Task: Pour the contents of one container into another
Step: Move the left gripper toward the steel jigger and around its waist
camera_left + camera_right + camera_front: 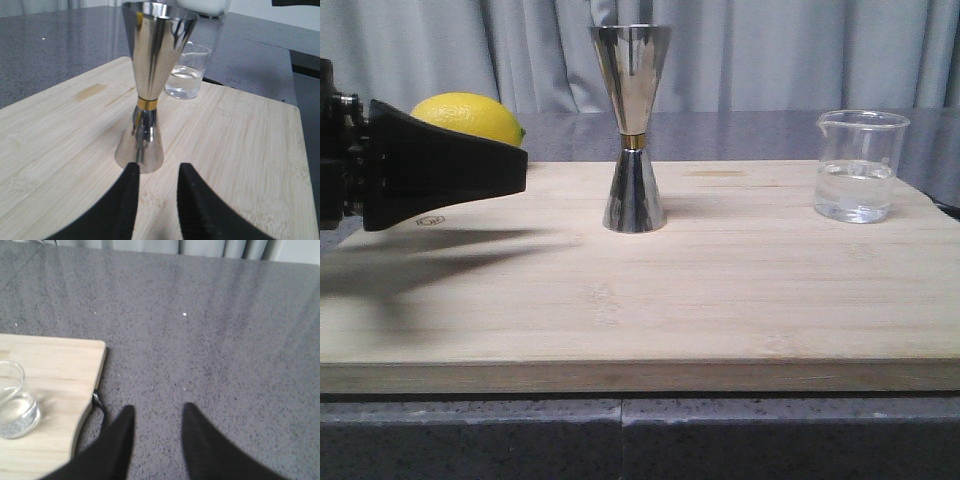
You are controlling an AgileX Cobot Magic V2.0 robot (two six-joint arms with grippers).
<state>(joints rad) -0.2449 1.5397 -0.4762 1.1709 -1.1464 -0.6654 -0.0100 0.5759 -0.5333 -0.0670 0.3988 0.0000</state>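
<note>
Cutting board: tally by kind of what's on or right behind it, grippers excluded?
Steel jigger: 1
Glass beaker, liquid inside: 1
Lemon, behind the left gripper: 1
Total: 3

Dim, cool, even light. Soft dark shadow under the left gripper point(520, 170), spreading left across the wooden board point(640, 300); a faint one beside the jigger point(632, 130). Bright streaked reflections on the jigger's steel, stronger in the left wrist view. Pale glare across the grey counter point(210, 315). Mild grain throughout. Gripper fingers point(200, 445) soft, out of focus close up.
</note>
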